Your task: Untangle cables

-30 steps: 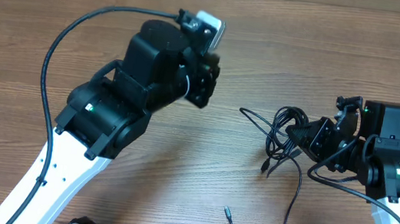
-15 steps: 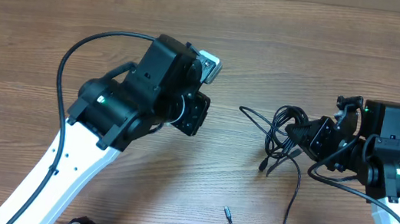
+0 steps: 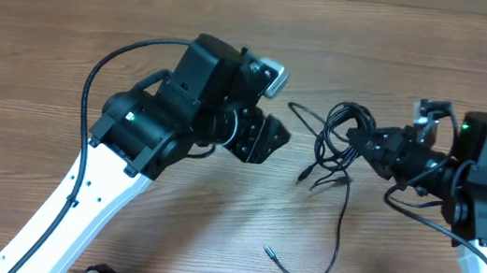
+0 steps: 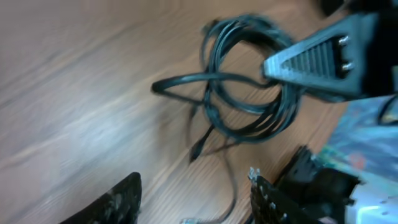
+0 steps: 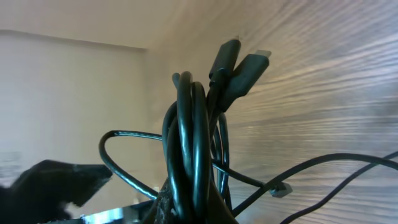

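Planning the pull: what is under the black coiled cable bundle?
Under the black coiled cable bundle only brown wooden table shows; the right gripper hides the part it grips.

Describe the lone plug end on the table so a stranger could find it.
Above the brown wooden table, find the coiled bundle of thin black cables in the right gripper. One cord trails toward the near edge, ending in a small plug lying alone.
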You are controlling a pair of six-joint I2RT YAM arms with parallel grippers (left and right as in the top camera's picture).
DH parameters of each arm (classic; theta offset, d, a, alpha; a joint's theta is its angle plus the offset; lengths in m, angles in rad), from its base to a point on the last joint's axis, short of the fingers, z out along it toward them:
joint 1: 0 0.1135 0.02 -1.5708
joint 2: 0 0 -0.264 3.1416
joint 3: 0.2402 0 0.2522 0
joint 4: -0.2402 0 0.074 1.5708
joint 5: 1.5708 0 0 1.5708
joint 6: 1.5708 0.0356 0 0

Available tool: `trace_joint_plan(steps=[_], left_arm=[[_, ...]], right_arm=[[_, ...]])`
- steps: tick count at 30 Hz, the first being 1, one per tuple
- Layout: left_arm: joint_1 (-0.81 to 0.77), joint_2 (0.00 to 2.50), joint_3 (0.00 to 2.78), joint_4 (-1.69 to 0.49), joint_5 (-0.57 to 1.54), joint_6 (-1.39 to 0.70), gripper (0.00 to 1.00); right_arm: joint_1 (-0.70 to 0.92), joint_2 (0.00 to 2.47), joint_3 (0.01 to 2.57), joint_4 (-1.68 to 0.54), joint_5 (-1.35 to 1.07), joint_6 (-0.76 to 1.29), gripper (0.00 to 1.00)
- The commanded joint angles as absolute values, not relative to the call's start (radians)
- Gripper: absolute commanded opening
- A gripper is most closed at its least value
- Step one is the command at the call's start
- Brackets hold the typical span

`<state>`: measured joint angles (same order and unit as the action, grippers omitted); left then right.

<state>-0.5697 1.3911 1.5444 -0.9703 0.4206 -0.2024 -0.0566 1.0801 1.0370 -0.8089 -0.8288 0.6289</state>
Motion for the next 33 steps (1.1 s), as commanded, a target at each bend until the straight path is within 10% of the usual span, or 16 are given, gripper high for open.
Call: trace_joint_plan(steps=[1, 15, 33], left_arm=[[-0.576, 1.380, 1.546, -0.893, 0.535, -0.154, 0.57], [-0.661, 1.380, 1.546, -0.685, 0.562, 0.156, 0.72], [-0.675, 1.388, 1.546, -0.593, 0.464, 0.031, 0.77]], right_arm=[[-0.132, 1.061, 1.048, -0.771, -1.034, 0.663, 0.04], [-0.257, 1.061, 1.048, -0.591, -1.355, 0.839, 0.04], [-0.257, 1.061, 1.048, -0.308, -1.472, 1.070, 0.04]])
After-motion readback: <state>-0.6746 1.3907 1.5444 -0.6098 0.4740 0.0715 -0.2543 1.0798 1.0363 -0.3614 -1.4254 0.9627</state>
